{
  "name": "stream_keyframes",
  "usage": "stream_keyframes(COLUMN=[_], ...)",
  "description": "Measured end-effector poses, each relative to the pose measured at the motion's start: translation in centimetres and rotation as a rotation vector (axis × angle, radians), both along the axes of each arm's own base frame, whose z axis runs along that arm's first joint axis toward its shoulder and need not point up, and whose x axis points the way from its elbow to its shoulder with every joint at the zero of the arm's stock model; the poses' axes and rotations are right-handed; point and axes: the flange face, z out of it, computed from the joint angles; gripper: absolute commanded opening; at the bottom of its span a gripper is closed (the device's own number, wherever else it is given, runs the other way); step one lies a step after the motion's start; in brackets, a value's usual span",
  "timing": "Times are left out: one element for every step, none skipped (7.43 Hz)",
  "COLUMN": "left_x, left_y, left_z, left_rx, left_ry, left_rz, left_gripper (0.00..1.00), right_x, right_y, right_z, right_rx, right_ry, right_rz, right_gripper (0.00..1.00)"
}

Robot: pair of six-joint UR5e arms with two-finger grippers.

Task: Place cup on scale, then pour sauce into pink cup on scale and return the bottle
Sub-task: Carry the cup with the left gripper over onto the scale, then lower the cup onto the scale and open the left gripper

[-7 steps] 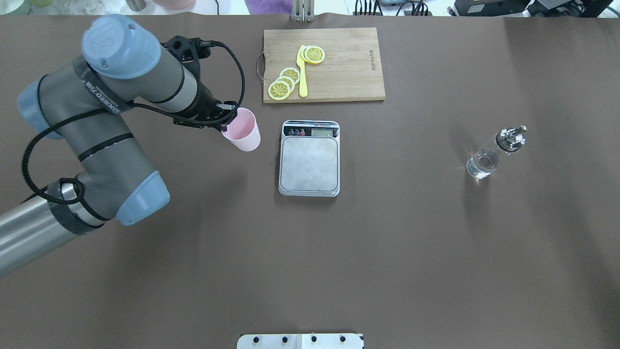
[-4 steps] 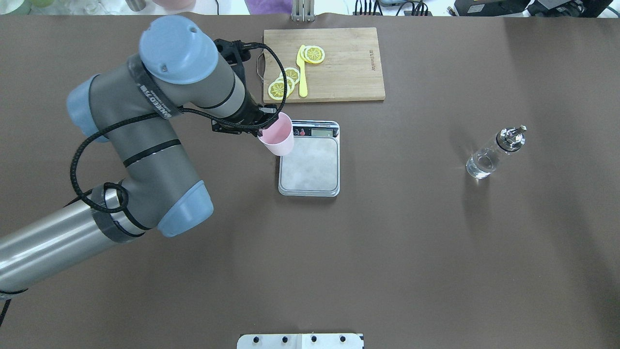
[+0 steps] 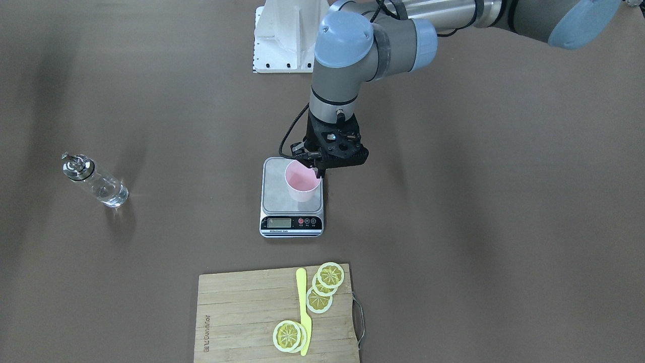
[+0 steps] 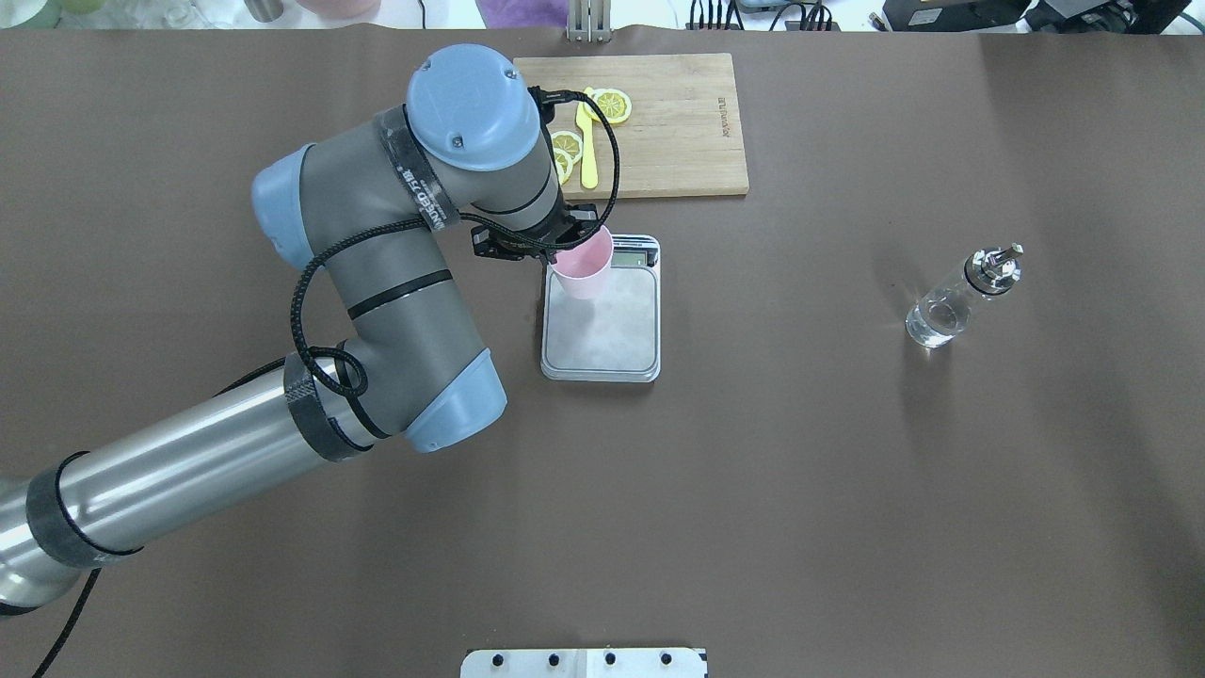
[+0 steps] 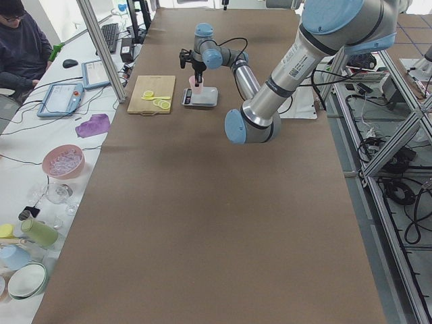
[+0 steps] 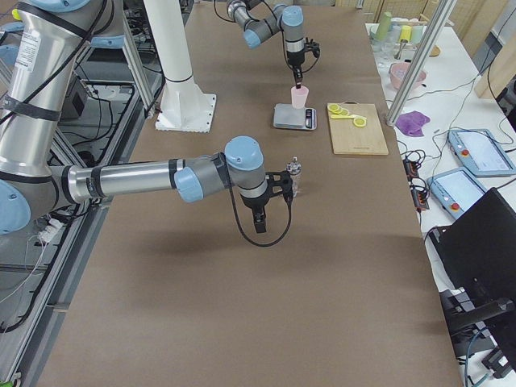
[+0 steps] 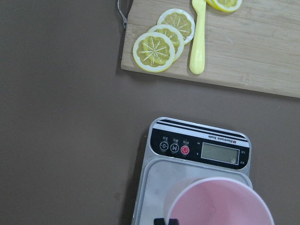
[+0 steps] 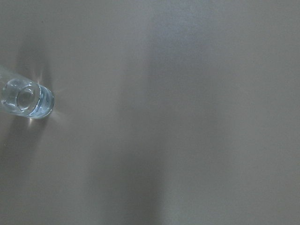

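Observation:
My left gripper (image 3: pixel 316 172) is shut on the rim of the pale pink cup (image 3: pixel 302 185), which it holds upright over the scale's steel platform (image 3: pixel 274 197). I cannot tell whether the cup's base touches the platform. In the overhead view the cup (image 4: pixel 585 270) is over the far left part of the scale (image 4: pixel 607 334). The left wrist view shows the cup's rim (image 7: pixel 220 202) below the scale's display strip (image 7: pixel 199 146). The clear glass bottle (image 4: pixel 949 303) with its silver pourer stands alone at the right. My right gripper (image 6: pixel 259 224) hangs near the bottle (image 6: pixel 296 172); I cannot tell whether it is open or shut.
A wooden cutting board (image 4: pixel 678 122) with lemon slices (image 3: pixel 330 276) and a yellow knife (image 3: pixel 302 307) lies just beyond the scale. The robot's white base plate (image 3: pixel 284 40) is at the near edge. An operator and bowls are beside the table's far side (image 5: pixel 64 162).
My left arm has carried the pink cup to the right, from the table left of the scale to over the scale's platform. The bottle has not moved.

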Motion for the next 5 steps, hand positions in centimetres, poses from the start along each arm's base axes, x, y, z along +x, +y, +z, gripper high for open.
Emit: stream_keyframes(left_x=[0.5,0.9,1.2,1.4,1.5], left_y=[0.3,0.6,0.9,1.2,1.3], left_z=[0.1,0.0,0.0,0.0,0.0], left_rx=[0.001,0.002,0.003,0.004,0.004], left_ry=[-0.005,-0.006,-0.006,-0.005,-0.005], left_rz=[0.004,0.01,0.015,0.019,0.022], left_gripper=[0.0,0.0,0.0,0.0,0.0], right_x=[0.0,0.0,0.0,0.0,0.0], right_y=[0.0,0.0,0.0,0.0,0.0], right_z=[0.1,0.1,0.1,0.1,0.1], right_rx=[-0.001,-0.002,-0.002,-0.002,-0.001], right_ry=[0.0,0.0,0.0,0.0,0.0], right_rz=[0.0,0.0,0.0,0.0,0.0], right_gripper=[0.99,0.99,0.99,0.99,0.99])
